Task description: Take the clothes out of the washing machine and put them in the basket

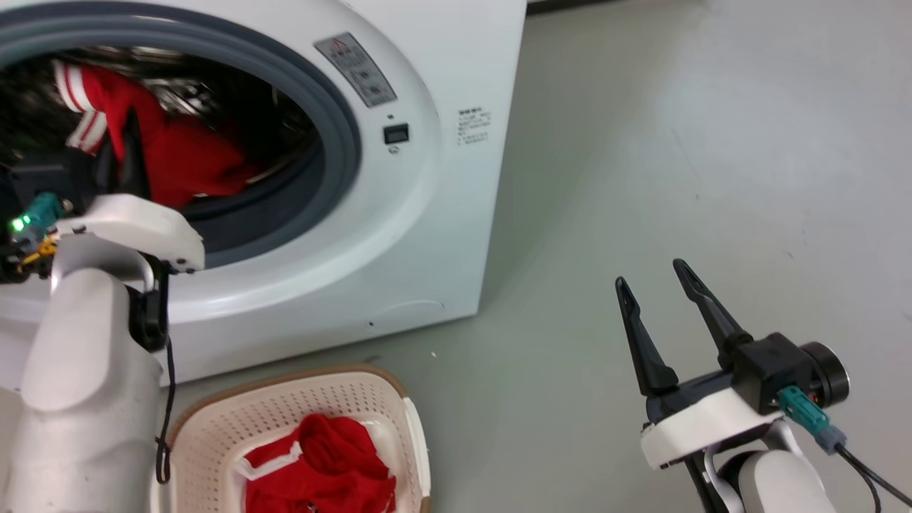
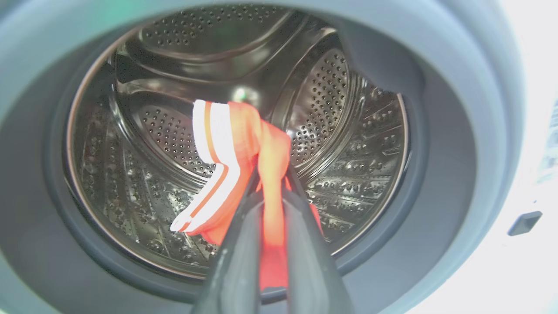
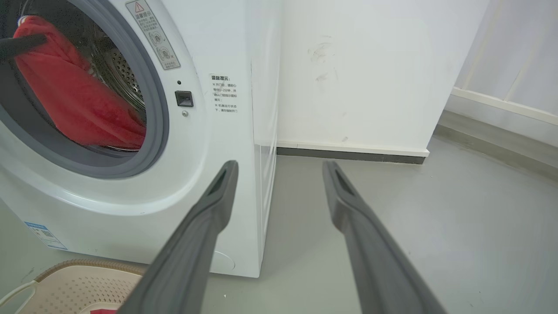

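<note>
One garment (image 2: 237,131) within left gripper (image 2: 271,173)

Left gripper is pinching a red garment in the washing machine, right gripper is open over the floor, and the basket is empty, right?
No, the basket isn't empty: the head view shows red clothes lying in it. The rest holds: left gripper shut on the striped garment in the washing machine, right gripper open over the floor.

White washing machine (image 1: 427,214) open — striped red garment (image 1: 185,157) hanging in porthole; second red garment (image 1: 320,463) crumpled in cream basket (image 1: 228,420) below.
</note>
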Controlling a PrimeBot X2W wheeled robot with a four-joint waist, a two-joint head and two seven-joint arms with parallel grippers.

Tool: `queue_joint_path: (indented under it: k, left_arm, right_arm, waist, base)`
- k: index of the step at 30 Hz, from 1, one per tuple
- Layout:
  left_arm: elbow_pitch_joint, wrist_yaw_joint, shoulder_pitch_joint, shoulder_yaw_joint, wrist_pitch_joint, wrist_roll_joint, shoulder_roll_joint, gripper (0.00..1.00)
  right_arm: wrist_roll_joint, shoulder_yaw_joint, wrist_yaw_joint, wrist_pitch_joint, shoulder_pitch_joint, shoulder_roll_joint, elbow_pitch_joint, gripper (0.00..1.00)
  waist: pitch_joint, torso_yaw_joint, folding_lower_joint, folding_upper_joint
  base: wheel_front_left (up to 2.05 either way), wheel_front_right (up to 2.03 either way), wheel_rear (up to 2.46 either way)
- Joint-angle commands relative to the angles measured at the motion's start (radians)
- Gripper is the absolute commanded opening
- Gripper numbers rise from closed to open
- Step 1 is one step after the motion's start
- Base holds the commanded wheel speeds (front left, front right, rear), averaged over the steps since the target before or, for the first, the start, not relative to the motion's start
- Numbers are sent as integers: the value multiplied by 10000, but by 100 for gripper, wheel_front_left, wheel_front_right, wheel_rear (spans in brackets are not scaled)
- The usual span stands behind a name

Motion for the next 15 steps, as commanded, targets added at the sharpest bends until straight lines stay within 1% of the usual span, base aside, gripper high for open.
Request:
queue_joint_path:
  k: [1, 6, 9, 12, 15]
  left_arm:
    - [-115, -45, 176, 20, -46, 42, -48, 0]
    - [-1247, -216, 1193, -14, -48, 39, -426, 0]
    - [-1848, -284, 1727, -173, -48, 66, -534, 0]
    - [-2596, -229, 2330, -355, 122, 74, -669, 0]
    - [-3696, -101, 3020, -428, 438, 36, -698, 0]
  right_arm:
    - [-50, -21, -7, 12, 149, 14, -49, 100]
    - [-156, -268, -7, 305, 610, 14, -331, 100]
    - [-207, -369, -7, 470, 844, 14, -522, 100]
    - [-261, -424, -7, 621, 1095, 12, -687, 100]
    - [-329, -453, -7, 722, 1206, 14, -836, 100]
  waist:
    - [-522, 401, 3, 0]
    - [-1145, 775, 3, 0]
    - [-1370, 964, 3, 0]
    - [-1571, 1133, 3, 0]
    - [-1667, 1248, 3, 0]
  base:
    - [0, 0, 0]
    - [0, 0, 0]
    - [0, 0, 0]
    - [0, 0, 0]
    - [0, 0, 0]
